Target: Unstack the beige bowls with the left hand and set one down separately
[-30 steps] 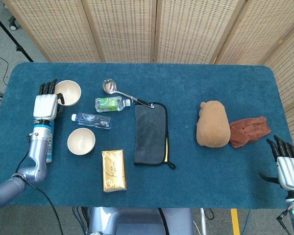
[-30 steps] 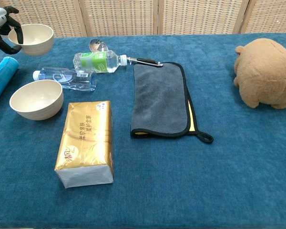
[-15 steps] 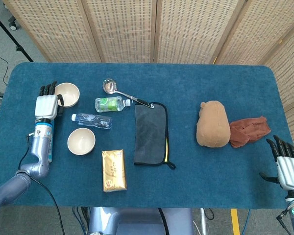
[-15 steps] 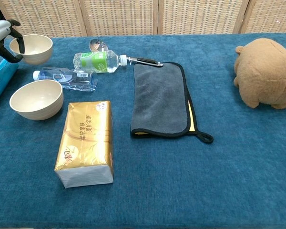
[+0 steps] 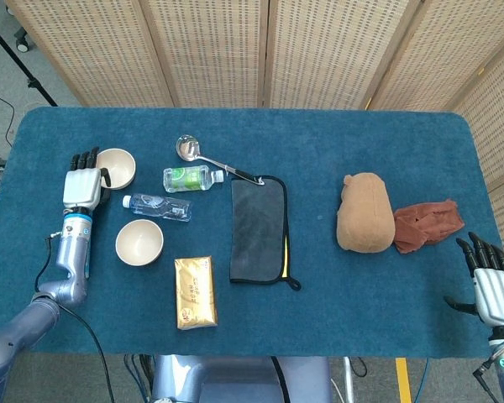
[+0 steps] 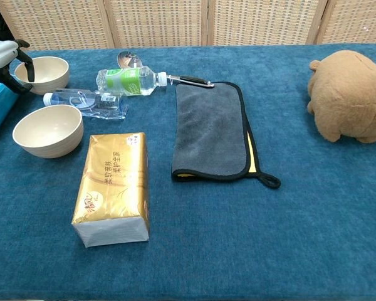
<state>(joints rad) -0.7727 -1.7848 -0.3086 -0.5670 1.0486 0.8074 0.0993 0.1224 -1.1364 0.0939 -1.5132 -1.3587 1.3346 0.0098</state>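
Beige bowls are already apart: the far bowl (image 5: 116, 168) sits in the upper left of the head view, and the near bowl (image 5: 139, 243) lies lower in the frame, well apart from it, with a clear water bottle (image 5: 156, 205) between the two. Judging from that, I would say the unstacking itself is done and the setting-down is nearly done too.

My left hand (image 5: 81, 182) is at the far bowl's left rim. In the chest view my fingers (image 6: 26, 64) hook over the rim and dip inside it, so I read this as my hand gripping the rim. The bowl's base appears to meet the blue table (image 5: 370, 151), though I cannot be sure its weight is fully on the cloth. What seems left is to let go of the rim and draw my hand clear without tipping the bowl.

Both bowls stand upright, mouths up, and look empty; they are plain, matte, pale cream, with rounded walls. The far one looks a little smaller in both views, which may only be distance.

My right hand (image 5: 490, 284) is at the lower right edge of the head view, fingers spread and holding nothing.

Nearby are a green-labelled bottle (image 5: 189, 178), a ladle (image 5: 203, 158) and a gold packet (image 5: 195, 291), none touching either bowl.
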